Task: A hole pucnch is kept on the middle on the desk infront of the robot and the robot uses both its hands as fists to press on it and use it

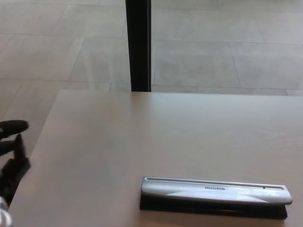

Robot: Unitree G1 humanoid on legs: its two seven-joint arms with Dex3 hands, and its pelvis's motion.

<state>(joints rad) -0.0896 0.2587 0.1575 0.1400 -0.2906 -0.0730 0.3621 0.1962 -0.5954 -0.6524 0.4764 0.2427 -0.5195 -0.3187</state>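
Note:
The hole punch [215, 196] lies flat near the front edge of the desk [165, 132], right of the middle. It is a long silver lever bar on a black base, and nothing touches it. My left hand [11, 158] shows only at the far left edge of the picture, beyond the desk's left side and well away from the punch. It holds nothing, and its fingers [14, 126] are curled nearly shut and close to the thumb tip. My right hand is out of the picture.
A black vertical post [138, 45] stands behind the desk's far edge. Grey tiled floor [222, 52] lies beyond and to the left of the desk.

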